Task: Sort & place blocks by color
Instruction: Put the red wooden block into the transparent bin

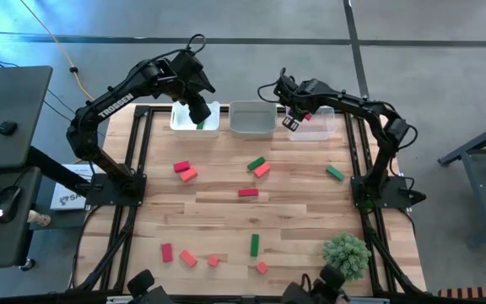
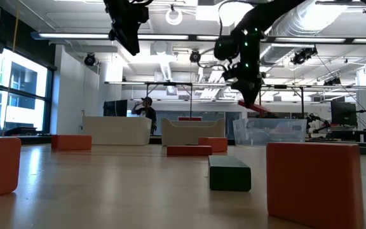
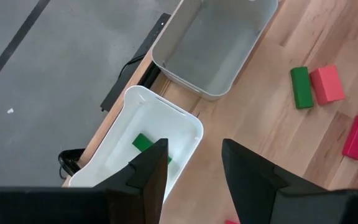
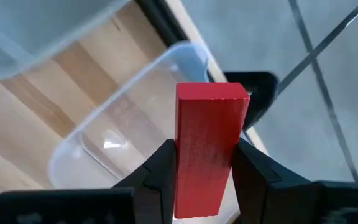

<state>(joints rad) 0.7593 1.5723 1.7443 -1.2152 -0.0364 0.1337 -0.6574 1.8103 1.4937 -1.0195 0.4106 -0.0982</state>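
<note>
While the left tool (image 3: 191, 171) gapes empty, the right tool (image 4: 205, 163) — over the clear tray (image 4: 123, 112) — grips a red block (image 4: 209, 149).

open wood mid-table, scattered blocks (image 1: 248, 192) around; trays (image 1: 251, 119) along far edge

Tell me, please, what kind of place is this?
Probably a robotics lab or workshop in an open industrial hall: exposed ceiling ducts, a wooden table framed by two arms, and a desk with a computer mouse beside it.
</note>
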